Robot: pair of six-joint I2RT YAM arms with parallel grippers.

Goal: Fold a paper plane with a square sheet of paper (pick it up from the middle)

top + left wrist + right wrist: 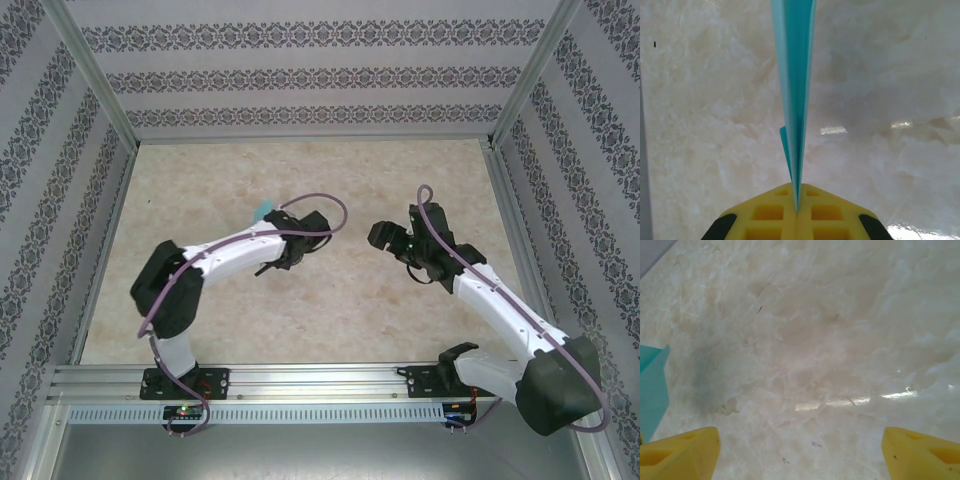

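The turquoise sheet of paper, folded into a narrow paper plane [796, 75], stands edge-on and runs straight away from my left gripper [797, 210]. The yellow fingers [765, 215] are shut on its near end, and its layers fan slightly apart above the pinch. From the top view a small turquoise tip [263, 210] pokes out beyond the left gripper [272, 222], left of the table's middle. My right gripper [385, 238] faces it from the right, a short gap away. Its yellow fingers [680, 452] stand wide open over bare table, and a corner of the paper [651, 390] shows at that view's left edge.
The table [330, 300] has a pale marble pattern. Aluminium rails [100, 250] border it on both sides and along the near edge, with patterned walls [300, 70] behind. Purple cables loop over both wrists.
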